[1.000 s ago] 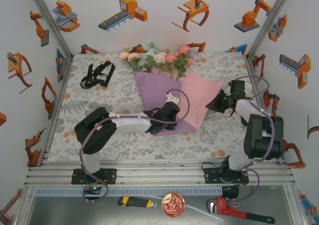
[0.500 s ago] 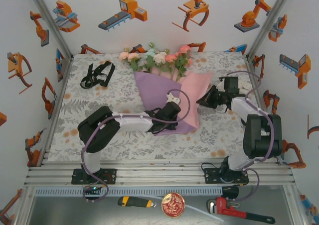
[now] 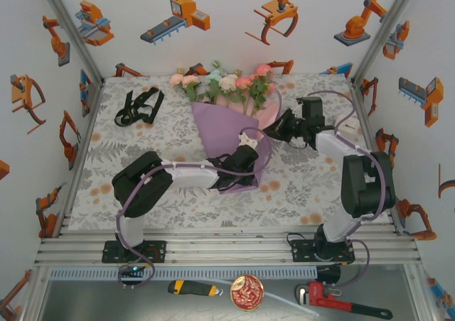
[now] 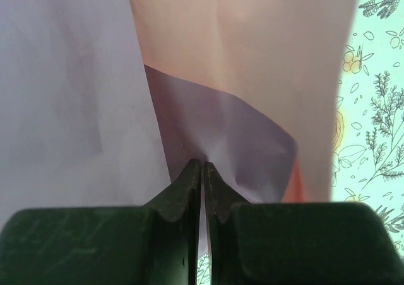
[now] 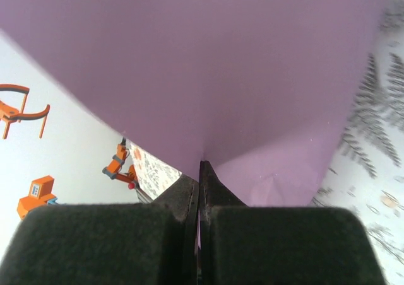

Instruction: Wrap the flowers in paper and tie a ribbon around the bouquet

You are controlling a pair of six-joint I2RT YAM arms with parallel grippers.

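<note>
Seen from above, the paper (image 3: pixel 222 126) lies mid-table, purple face up, with a pale pink flap lifted along its right side. The flowers (image 3: pixel 222 83) fan out past its top, toward the far edge of the table (image 3: pixel 313 193). The left gripper (image 3: pixel 244 156) sits at the paper's near right part and the right gripper (image 3: pixel 276 131) at the pink flap.

The wrist views add what the overhead one cannot (how the jaws stand). The left jaws are pressed almost together, pinching a purple fold under a pink sheet. The right jaws are pressed tight on a purple sheet that rises away from them.

Bare patterned cloth shows along the near edge and right side. The ribbon (image 3: pixel 138 106) lies bunched by the far left corner, well apart from the paper. The left forearm stretches across the near left part to the paper's near edge.
</note>
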